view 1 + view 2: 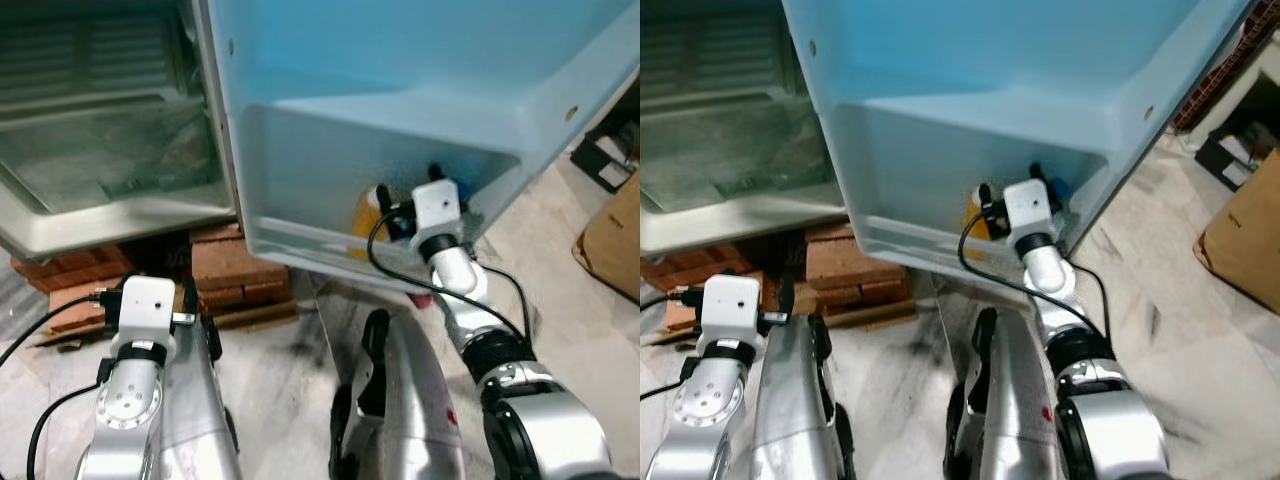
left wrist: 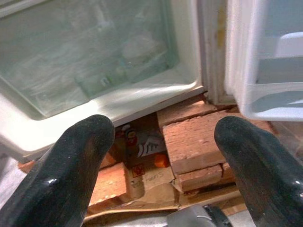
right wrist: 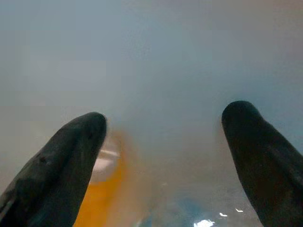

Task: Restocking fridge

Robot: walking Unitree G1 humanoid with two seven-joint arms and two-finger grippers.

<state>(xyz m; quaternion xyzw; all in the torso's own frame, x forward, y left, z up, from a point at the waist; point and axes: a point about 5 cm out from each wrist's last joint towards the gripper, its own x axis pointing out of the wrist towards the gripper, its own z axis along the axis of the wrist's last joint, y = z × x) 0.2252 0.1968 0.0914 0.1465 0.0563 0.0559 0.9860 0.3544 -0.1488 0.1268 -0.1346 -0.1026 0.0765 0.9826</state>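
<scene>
On the left, the fridge [image 1: 110,150] stands open, its pale lower compartment with a glass cover raised on a stack of bricks [image 1: 225,275] on the floor. The left end effector [image 2: 161,170] hangs low before those bricks, its two black fingers [image 2: 71,165] spread wide and released, nothing between them. To the right, the open fridge door [image 1: 420,60] shows its light blue inner face and a bottom door shelf [image 1: 300,240]. The right end effector [image 3: 165,156] reaches into that shelf, fingers apart and grasping nothing. An orange bottle [image 1: 368,215] stands in the shelf just beside the left of this end effector; the right wrist view is blurred, so whether it touches a finger is unclear. A cardboard box [image 1: 612,245] sits on the floor far right.
</scene>
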